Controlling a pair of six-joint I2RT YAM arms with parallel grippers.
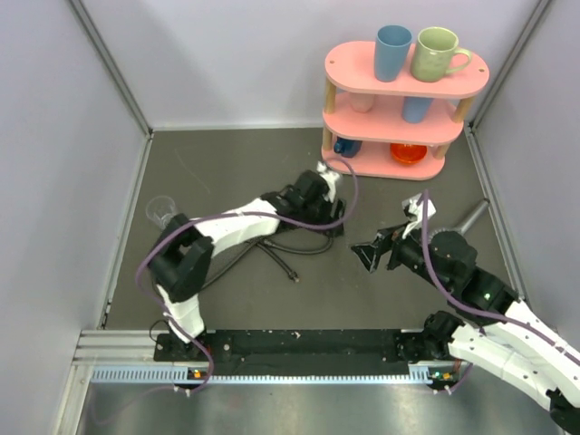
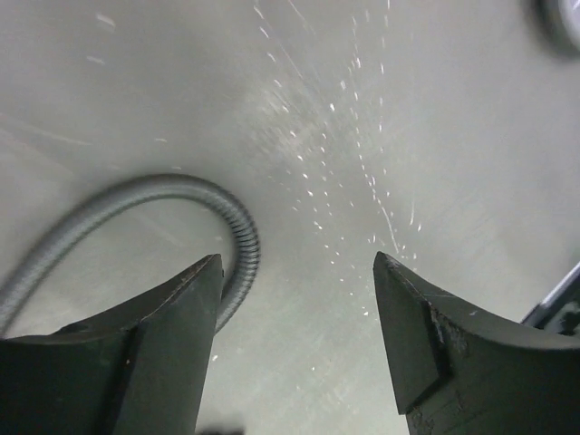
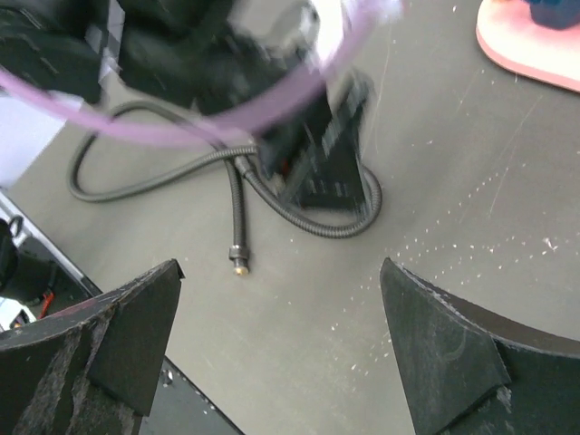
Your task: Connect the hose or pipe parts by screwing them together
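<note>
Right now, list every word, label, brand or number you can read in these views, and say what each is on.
No readable text in any view.
Blue mug, green mug, pink shelf: plain, no print showing.
Hose: no markings visible.
Left arm: blurred in the right wrist view; any label unreadable.

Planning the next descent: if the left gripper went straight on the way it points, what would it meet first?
Likely bare table: the left gripper frames only tabletop between its fingers. The hose curves just beside one finger; depth is unclear.
</note>
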